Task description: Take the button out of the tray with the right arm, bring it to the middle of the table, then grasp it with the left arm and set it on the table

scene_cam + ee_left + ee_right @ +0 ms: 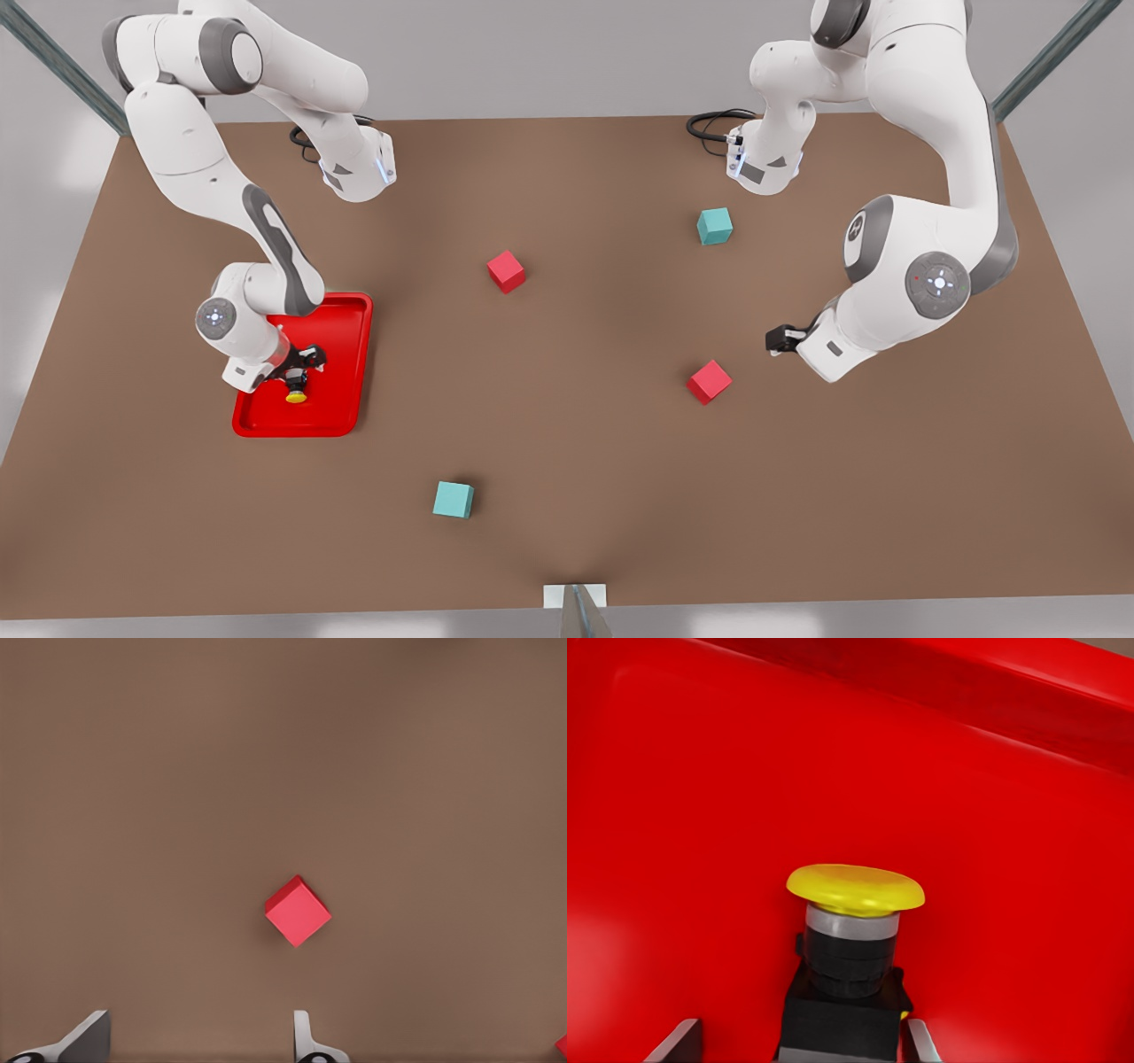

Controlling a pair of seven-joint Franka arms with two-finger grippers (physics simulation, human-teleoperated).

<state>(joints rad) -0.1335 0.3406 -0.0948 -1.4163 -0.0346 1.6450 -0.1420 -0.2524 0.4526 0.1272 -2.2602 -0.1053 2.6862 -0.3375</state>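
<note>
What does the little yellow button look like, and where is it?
The button has a round, shiny yellow cap, a silver ring under it, and a black, boxy body. It is inside the red tray, at the front view's left. The right gripper is down at it, a finger on each side of its body. Whether the fingers squeeze it yet is unclear.

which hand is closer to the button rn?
Right. The right hand is down in the tray, its fingers on either side of the button. The left hand hangs across the table, near a red cube.
</note>
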